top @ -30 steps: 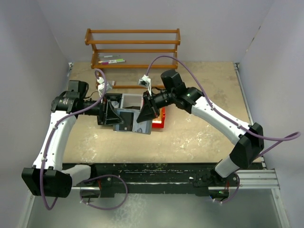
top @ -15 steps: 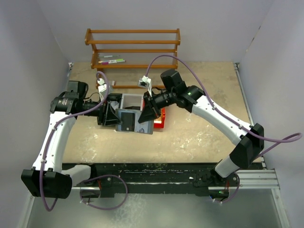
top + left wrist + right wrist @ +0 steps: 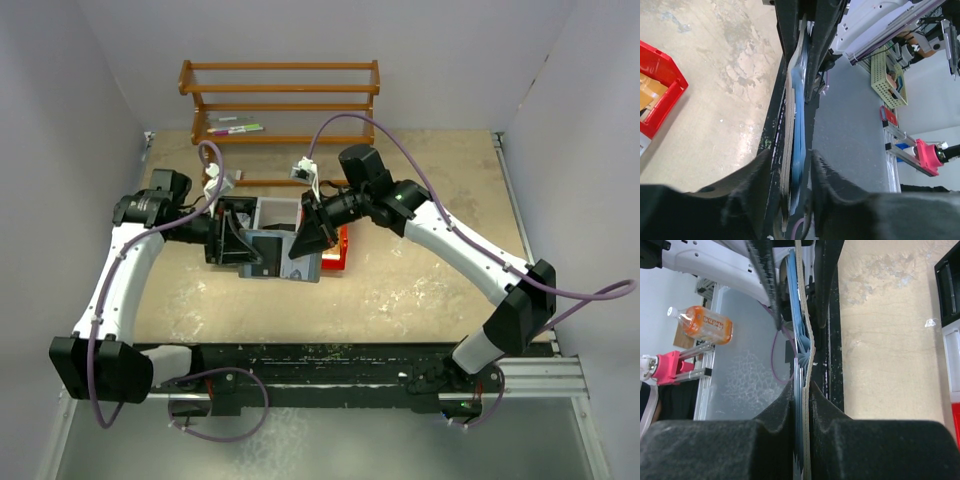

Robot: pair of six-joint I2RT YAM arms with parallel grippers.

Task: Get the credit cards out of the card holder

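Grey walls box in a beige counter [image 3: 420,290], with a wooden rack [image 3: 280,90] at the back and a row of bins [image 3: 275,212] mid-counter. The card holder [image 3: 275,260] sits just in front of the bins, carried between the two arms and, by the wrist views, off the counter, presumably so both edges can be reached. On one edge the right jaws are pressed together, tight against the holder's tan cover [image 3: 803,320]; this side serves as the anchor. At the opposite edge the left jaws stand a little apart, with a slim dark gap on each side of the holder [image 3: 787,125], so they straddle it without pinching. Blue sheets [image 3: 797,115] show edge-on between the covers; card or lining, cannot tell. Judgement: no card is out yet. The left jaws need to close on the holder next, as the right jaws let go of their edge. Risk: the holder falling if the right jaws open before the left ones grip it.
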